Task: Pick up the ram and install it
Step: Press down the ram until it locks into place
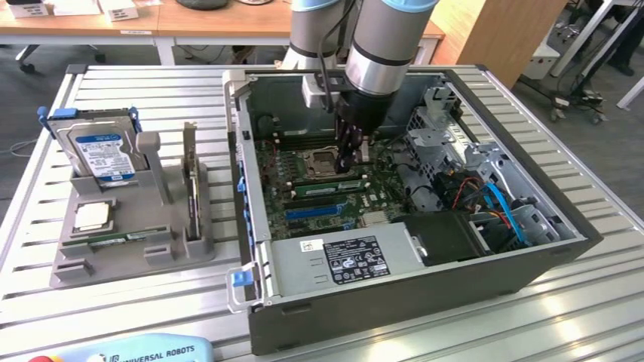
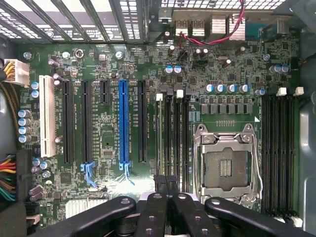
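So the hand (image 2: 168, 197) is pinched shut down over the motherboard (image 2: 148, 123), pressing the ram (image 1: 327, 183) into its slot. Looks like the seating step; it needs straight, even pressure.

A workshop setting around a ribbed metal work table

A work table (image 1: 151, 90) of pale, slatted aluminium profiles is seen across most of the exterior view, evenly lit by soft, diffuse light. Along the upper left of the frame a wooden desk (image 1: 201, 26) with white legs is placed, with small white boxes (image 1: 119, 9) laid on it. A light wooden panel (image 1: 493, 34) is set upright at the upper right of centre. Grey floor (image 1: 26, 121) is visible at the far left edge and at the upper right, where dark cables (image 1: 568, 98) and metal stand legs (image 1: 593, 30) are found.
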`<state>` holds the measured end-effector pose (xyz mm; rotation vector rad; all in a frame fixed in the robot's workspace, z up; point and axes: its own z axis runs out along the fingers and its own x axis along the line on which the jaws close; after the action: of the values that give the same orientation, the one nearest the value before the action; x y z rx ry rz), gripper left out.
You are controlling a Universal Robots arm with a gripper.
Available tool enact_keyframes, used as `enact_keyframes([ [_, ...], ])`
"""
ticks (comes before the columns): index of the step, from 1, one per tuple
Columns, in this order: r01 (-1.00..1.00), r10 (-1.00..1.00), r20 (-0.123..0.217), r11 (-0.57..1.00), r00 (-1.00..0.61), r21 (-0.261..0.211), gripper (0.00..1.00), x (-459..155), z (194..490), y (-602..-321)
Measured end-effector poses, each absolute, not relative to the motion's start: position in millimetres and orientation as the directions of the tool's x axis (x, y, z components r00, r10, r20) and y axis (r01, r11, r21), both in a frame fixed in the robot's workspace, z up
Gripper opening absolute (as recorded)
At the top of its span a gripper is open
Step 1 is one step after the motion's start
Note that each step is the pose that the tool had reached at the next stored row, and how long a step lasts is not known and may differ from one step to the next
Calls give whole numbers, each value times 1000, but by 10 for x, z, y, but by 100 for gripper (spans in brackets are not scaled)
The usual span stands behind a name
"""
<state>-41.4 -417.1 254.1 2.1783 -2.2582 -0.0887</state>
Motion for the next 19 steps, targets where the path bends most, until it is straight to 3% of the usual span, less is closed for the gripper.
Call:
enact_keyframes([
  [19,-987,-987,-37,152,-154,43,10,-414,2540,-4171],
])
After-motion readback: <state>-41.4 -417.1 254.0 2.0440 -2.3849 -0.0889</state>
